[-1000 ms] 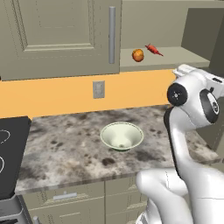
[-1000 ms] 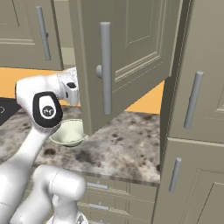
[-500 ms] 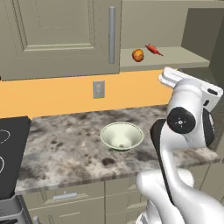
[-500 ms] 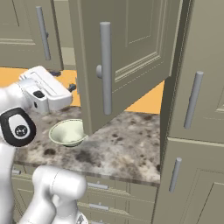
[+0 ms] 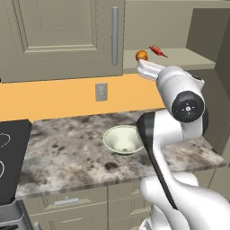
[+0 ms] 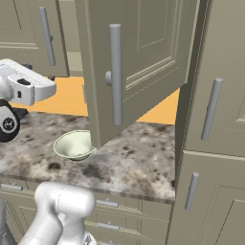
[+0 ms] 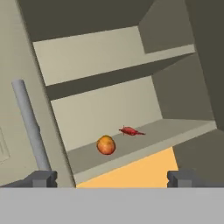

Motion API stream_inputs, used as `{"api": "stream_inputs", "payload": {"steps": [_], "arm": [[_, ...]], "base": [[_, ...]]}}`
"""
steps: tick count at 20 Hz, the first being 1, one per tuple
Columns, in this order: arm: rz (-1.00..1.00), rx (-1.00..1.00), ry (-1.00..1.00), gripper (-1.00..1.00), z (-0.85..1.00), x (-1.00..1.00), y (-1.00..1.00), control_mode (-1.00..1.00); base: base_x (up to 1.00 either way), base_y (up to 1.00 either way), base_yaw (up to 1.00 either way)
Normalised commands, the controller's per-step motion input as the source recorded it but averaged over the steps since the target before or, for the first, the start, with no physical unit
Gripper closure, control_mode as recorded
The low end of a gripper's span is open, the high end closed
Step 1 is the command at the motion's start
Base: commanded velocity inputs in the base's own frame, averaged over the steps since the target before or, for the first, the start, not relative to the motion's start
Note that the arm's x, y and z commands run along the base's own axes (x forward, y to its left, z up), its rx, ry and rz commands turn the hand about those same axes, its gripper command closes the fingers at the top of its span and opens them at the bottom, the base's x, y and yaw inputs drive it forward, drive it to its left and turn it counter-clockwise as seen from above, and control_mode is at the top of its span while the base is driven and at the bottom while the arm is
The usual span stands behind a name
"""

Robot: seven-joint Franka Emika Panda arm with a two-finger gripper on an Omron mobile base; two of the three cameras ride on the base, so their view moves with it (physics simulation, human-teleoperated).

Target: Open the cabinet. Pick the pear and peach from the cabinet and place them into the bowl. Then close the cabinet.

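The cabinet [image 6: 139, 62] stood with one door swung open over the speckled tabletop [image 5: 72, 152], where the bowl [image 5: 122, 140] sat empty. The claw [image 7: 111, 178], its jaws spread wide and holding nothing, faced the lower shelf; the peach [image 7: 106, 145] lay ahead of it, well apart, beside a small red pepper [image 7: 130, 131].

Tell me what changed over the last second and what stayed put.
The arm swung its hand toward the open cabinet; the gripper, fingers wide apart and empty, now faces the lower shelf where the peach lies beside a small red pepper-like item. Nothing was grasped or released. The peach, the red item, the open door and the empty bowl stayed put.
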Motion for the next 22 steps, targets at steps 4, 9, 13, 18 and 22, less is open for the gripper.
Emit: {"api": "stream_inputs", "payload": {"steps": [4, 9, 13, 18, 22], "arm": [[0.31, 0.0, 0.06, -1.0, -0.12, 0.59, 1.0, -1.0], [0.17, 0.0, 0.0, -1.0, -0.2, 0.56, 0.55, -1.0], [0.0, -0.03, 0.0, -1.0, 0.0, 0.42, 0.03, -1.0], [0.07, -0.09, -0.04, -1.0, 0.0, 0.53, 0.14, -1.0], [0.09, -0.1, -0.01, -1.0, 0.01, 0.6, 0.23, -1.0]], "base": [[0.0, 0.0, 0.0], [0.0, 0.0, 0.0], [0.0, 0.0, 0.0], [0.0, 0.0, 0.0], [0.0, 0.0, 0.0]]}}
